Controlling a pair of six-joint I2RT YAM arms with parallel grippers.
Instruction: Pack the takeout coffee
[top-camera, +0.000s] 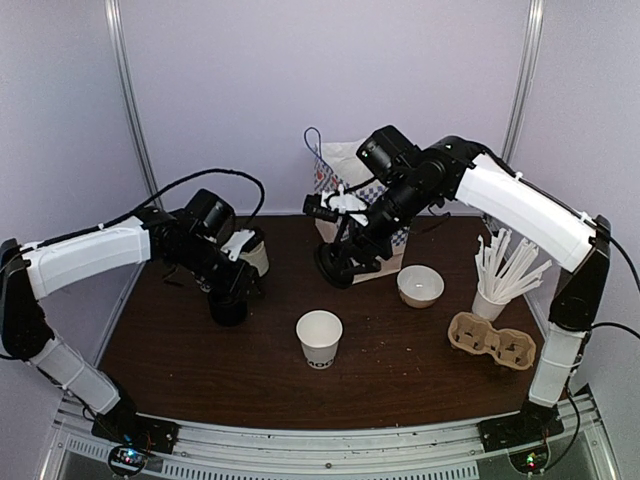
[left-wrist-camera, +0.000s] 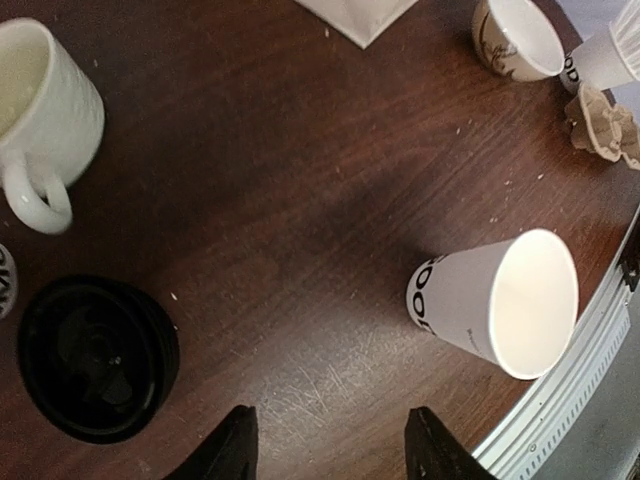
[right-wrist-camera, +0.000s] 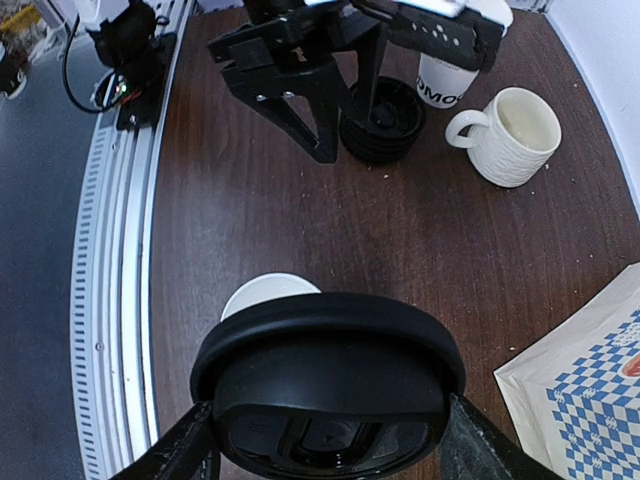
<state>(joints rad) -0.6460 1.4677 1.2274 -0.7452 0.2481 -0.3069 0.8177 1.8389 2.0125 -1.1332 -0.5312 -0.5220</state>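
Black lid (right-wrist-camera: 325, 350) fills the near edge of the right wrist view, pinched across its width by the right gripper (right-wrist-camera: 330, 420), one finger on each side of the rim; the jaws stand wide only because the lid is wide. Past it a sliver of the paper cup (right-wrist-camera: 262, 295) rim shows, so the lid hangs above the cup and a little off-centre, not touching as far as I can judge. Cup stands upright on the bench (top-camera: 400, 370), near the front middle, mouth uncovered, no liquid visible inside. Left gripper (left-wrist-camera: 330, 425) is open with nothing between its fingers, only bare bench; it hovers just beside the stack of spare lids (left-wrist-camera: 95, 360), with the mug (left-wrist-camera: 45, 120) further back. Step in hand, by my reading: capping the cup, ahead of packing. Next move calls for centring the lid over the rim, keeping it level, then lowering and pressing until it seats. The unheld cup looks light and may tip or slide, so the free left gripper could steady it. Checked paper bag (top-camera: 340, 160) at the back and cardboard carrier (top-camera: 492, 342) on the right are the likely destinations; cannot tell which. Hidden or unclear: most of the cup under the lid in the right wrist view; the bag mouth behind the right arm in the top view; the cup's lettering, cut off; a second lettered cup (right-wrist-camera: 445, 85) behind the left gripper, only partly seen; the number of lids in the stack.
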